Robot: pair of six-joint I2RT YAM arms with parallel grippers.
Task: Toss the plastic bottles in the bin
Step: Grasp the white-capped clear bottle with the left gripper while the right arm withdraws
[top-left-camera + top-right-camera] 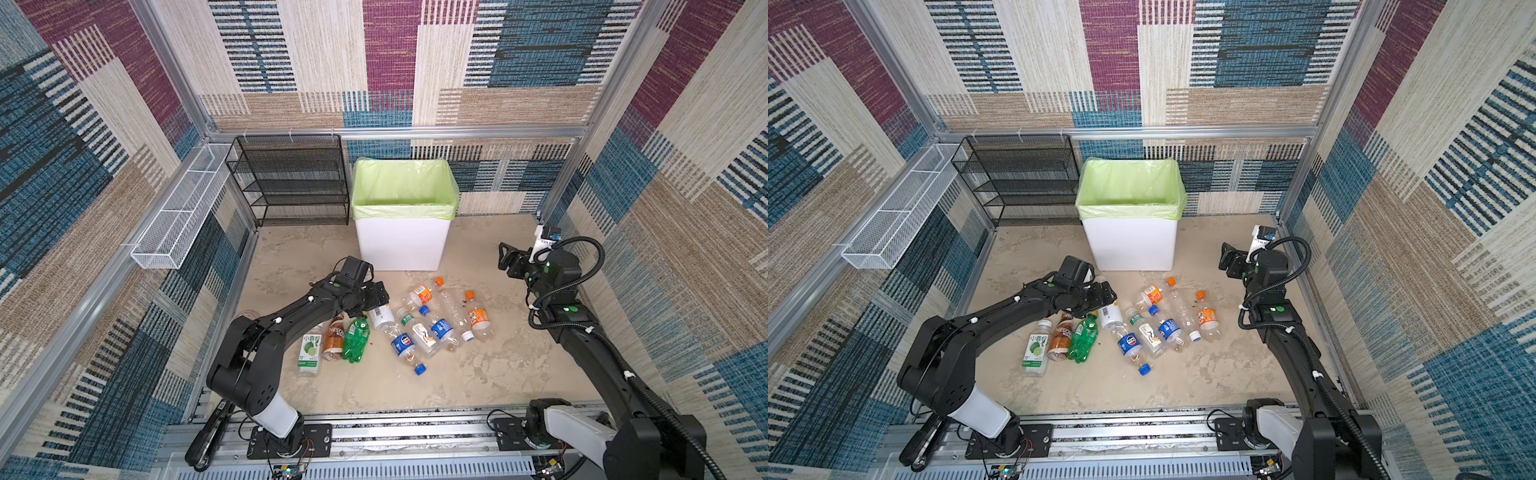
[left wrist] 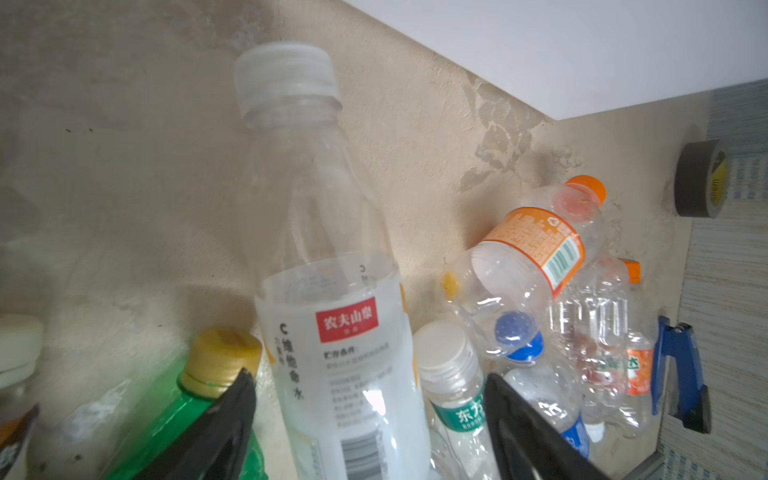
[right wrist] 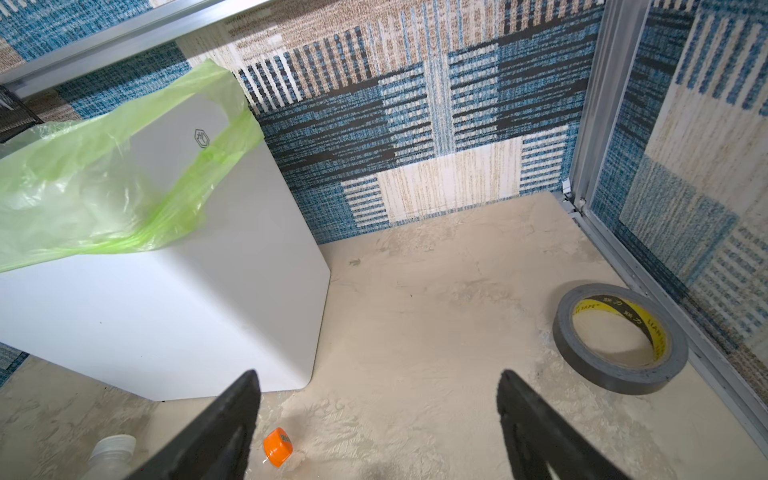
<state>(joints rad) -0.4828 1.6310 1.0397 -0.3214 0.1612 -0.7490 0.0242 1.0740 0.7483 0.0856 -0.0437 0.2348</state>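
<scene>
Several plastic bottles (image 1: 419,328) lie in a heap on the beige floor in front of the bin (image 1: 403,245), a white tub lined with a pale green bag. A green bottle (image 1: 356,340), a brown one (image 1: 334,338) and a lime-labelled one (image 1: 311,349) lie to the left of the heap. My left gripper (image 1: 380,297) is low over a clear bottle with a white label (image 2: 345,353). Its jaws stand open on either side of this bottle, with gaps showing. My right gripper (image 1: 503,255) hangs open and empty to the right of the bin (image 3: 166,311).
A black mesh rack (image 1: 291,183) stands left of the bin at the back wall. A white wire basket (image 1: 178,216) hangs on the left wall. A grey tape roll (image 3: 619,336) lies in the back right corner. Patterned walls enclose the floor.
</scene>
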